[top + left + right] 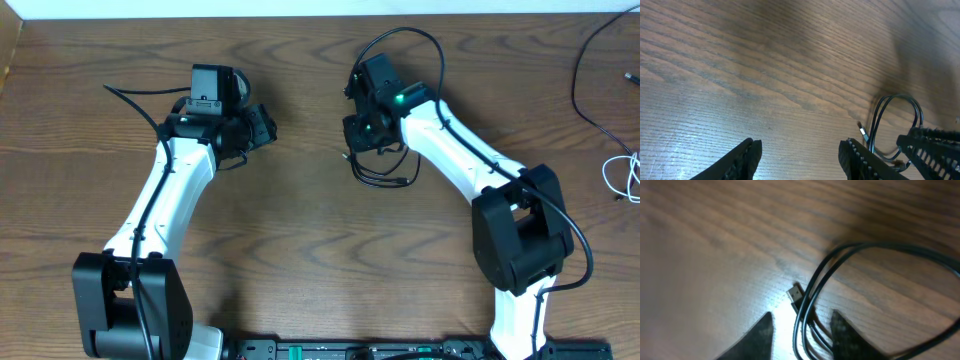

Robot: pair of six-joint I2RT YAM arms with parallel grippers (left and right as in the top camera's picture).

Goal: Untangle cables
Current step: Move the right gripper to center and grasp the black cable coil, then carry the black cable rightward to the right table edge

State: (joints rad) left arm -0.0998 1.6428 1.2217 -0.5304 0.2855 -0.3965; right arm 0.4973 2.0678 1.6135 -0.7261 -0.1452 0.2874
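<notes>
thin black cable (815,286) still looped on wooden bench (300,200); our right jaws apart astride it, left jaws apart, empty.

Black cable (812,292); white cable (606,172); table (300,220) brown, wavy darker wood grain.

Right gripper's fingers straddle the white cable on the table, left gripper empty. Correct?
Not white. The right gripper straddles the black cable, as the right wrist view shows. The left gripper is empty.
</notes>
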